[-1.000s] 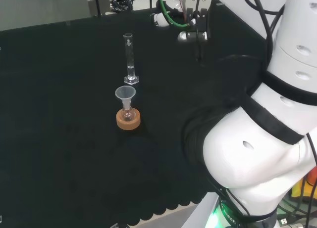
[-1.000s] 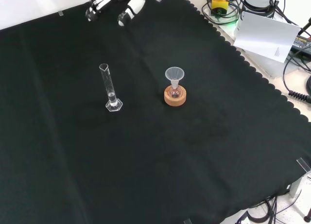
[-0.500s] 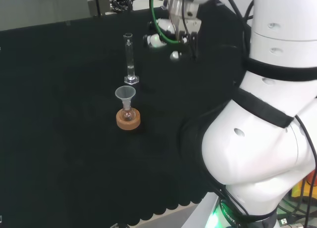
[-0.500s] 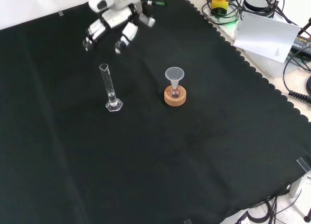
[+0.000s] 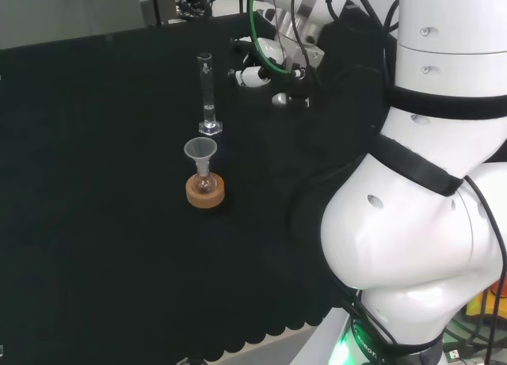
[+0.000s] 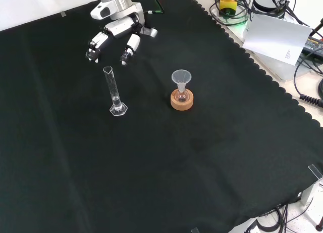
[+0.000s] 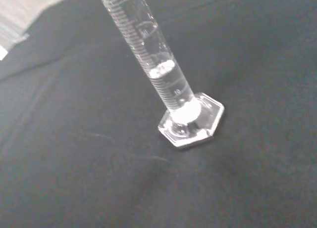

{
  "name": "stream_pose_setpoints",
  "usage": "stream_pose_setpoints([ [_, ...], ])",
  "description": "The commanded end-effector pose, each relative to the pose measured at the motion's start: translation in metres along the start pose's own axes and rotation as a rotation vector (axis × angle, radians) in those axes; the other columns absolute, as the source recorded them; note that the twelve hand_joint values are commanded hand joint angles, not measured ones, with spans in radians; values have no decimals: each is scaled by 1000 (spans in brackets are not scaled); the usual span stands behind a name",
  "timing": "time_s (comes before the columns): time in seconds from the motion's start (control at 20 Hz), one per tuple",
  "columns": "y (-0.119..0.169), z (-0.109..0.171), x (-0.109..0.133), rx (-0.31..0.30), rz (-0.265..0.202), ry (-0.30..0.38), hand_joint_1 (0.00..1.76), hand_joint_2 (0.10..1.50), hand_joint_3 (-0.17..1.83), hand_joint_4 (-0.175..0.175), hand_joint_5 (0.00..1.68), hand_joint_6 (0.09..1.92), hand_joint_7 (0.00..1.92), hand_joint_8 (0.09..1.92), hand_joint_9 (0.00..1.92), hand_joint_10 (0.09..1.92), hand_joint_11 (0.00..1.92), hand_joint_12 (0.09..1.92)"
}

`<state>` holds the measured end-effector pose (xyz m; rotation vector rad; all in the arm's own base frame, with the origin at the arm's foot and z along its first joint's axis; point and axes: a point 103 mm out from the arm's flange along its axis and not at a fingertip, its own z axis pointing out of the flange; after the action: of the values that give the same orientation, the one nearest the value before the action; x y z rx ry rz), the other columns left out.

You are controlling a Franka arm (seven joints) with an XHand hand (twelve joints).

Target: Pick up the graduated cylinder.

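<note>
Change: since a second ago the hand [image 6: 117,35] has come down from the far edge of the cloth and now hangs close to the top of the measuring cylinder [image 6: 114,93]; the glassware has not shifted.

Hand: in the front view it reaches in from the top, fingers [image 6: 95,45] spread apart and slightly bent, pointing down toward the cloth, holding nothing. In the head view the hand [image 5: 265,60] sits just right of the cylinder's upper part, with a gap between them.

Measuring cylinder: stands upright on its six-sided foot on the black cloth [image 6: 151,162], untouched. In the head view the cylinder [image 5: 207,96] is left of the hand and just behind the funnel. From the wrist camera the cylinder [image 7: 163,79] is seen close up, with printed marks along the tube and a little clear liquid in its lower part, the foot flat on the cloth.

Funnel and flask: a clear funnel [image 6: 181,79] sits in the neck of a small flask, which rests in a cork ring [image 6: 181,100]. In the front view this set is right of the cylinder, near it but apart. In the head view the funnel [image 5: 200,151] and cork ring [image 5: 205,191] stand in front of the cylinder.

Arm: large white links [image 5: 428,183] take up the right of the head view.
</note>
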<state>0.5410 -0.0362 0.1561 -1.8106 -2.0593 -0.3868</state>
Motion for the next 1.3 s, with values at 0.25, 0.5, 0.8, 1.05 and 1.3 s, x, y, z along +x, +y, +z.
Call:
stream_pose_setpoints([
  [0.25,23,40,-4,-28,-134,318,860,1047,-175,-72,352,87,214,675,473,631,288,1329],
  [0.5,32,48,1,-41,-174,394,937,1022,-175,-65,403,87,265,664,550,609,326,1310],
  [0.8,37,51,6,-50,-224,431,971,1010,-175,-62,466,87,371,655,630,569,385,1291],
  [1.05,36,53,14,-42,-271,442,1013,998,-175,-60,523,87,449,637,698,542,453,1266],
  [1.3,39,59,17,-35,-277,446,1025,996,-175,-59,537,87,458,622,703,513,472,1246],
])
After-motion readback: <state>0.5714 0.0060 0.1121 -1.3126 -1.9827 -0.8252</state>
